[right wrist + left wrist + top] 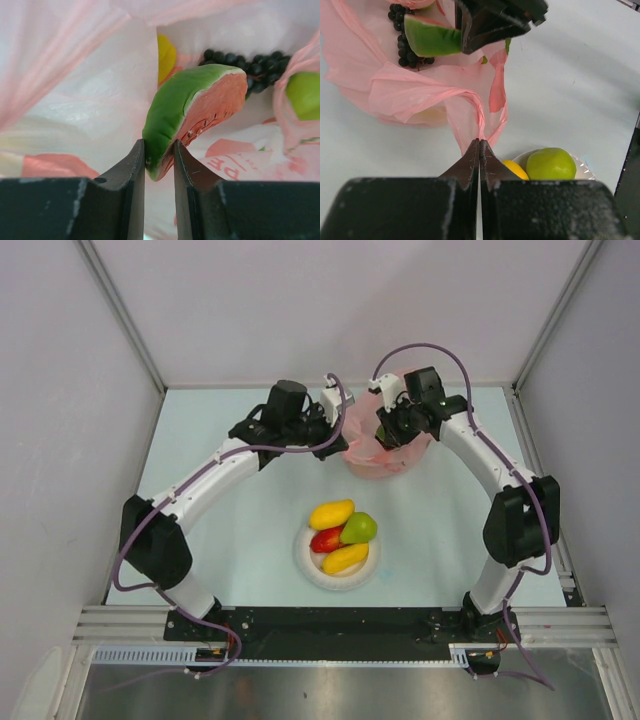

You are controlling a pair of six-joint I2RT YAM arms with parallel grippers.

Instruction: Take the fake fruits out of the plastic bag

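My right gripper (pixel 159 146) clamps lower tip of watermelon slice (pixel 192 107), slice inside plastic bag (pixel 75 75). My left gripper (pixel 479 144) pinched closed on bag's pink edge, fingertips together on film. Grape bunch (pixel 250 62) in bag behind slice. Bag sits at far side of table (pixel 440 530). White bowl (pixel 305 565), nearer my bases, holds yellow-orange mango (pixel 331 513), red mango (pixel 326 539), green pear (pixel 359 528), yellow piece (pixel 345 558).

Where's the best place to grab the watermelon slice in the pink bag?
The watermelon slice by its thin pointed end, through the open mouth of the bag. It tapers there, narrow enough to fit between the jaws; the right gripper pinches that tip.
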